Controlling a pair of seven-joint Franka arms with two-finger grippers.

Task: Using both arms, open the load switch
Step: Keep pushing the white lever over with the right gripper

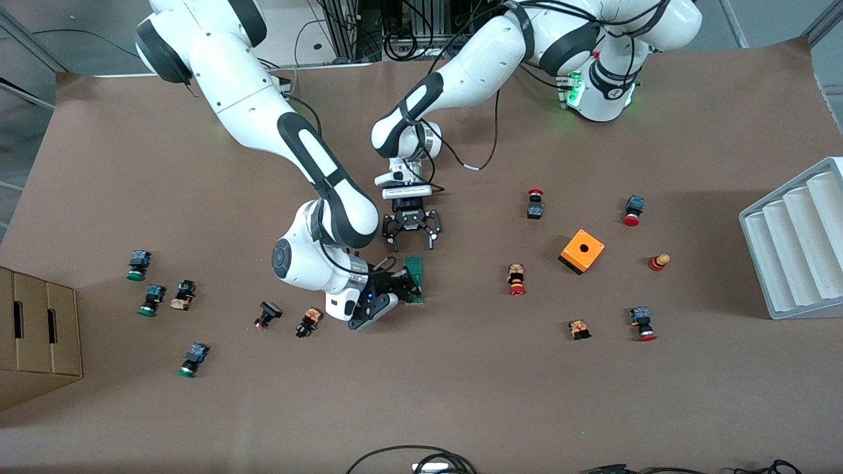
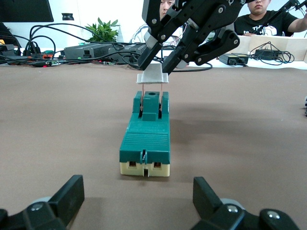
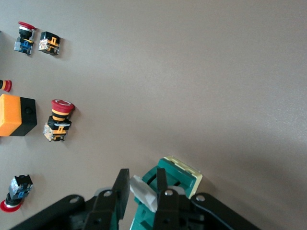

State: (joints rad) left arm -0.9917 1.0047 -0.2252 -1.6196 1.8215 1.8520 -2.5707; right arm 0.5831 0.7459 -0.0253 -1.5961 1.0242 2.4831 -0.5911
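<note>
- Mostly bare brown tabletop (image 1: pixel 461 395), with a white ridged tray (image 1: pixel 800 247) at the left arm's end and a cardboard box (image 1: pixel 36 332) at the right arm's end.
- Right arm (image 1: pixel 263 118) reaches in from its base down to the middle of the tabletop; left arm (image 1: pixel 474 59) bends in toward the same spot.
- Left gripper (image 1: pixel 413 240) hovers low just beside the load switch, toward the robots' bases; jaws spread wide open, holding nothing.
- Right gripper (image 1: pixel 407 280) is down at the load switch; jaws closed on the switch's white tab (image 2: pixel 152 78).
- Load switch (image 1: pixel 415 280): dark green block with a cream end, lying flat near the tabletop's middle; its white tab stands up from the end farther from the left gripper.
- Orange square box (image 1: pixel 581 251) with a hole in its top sits toward the left arm's end, well apart from the switch.
- Small red-capped push buttons (image 1: pixel 516 279) are scattered around the orange box; green-capped ones (image 1: pixel 137 264) are toward the right arm's end.
</note>
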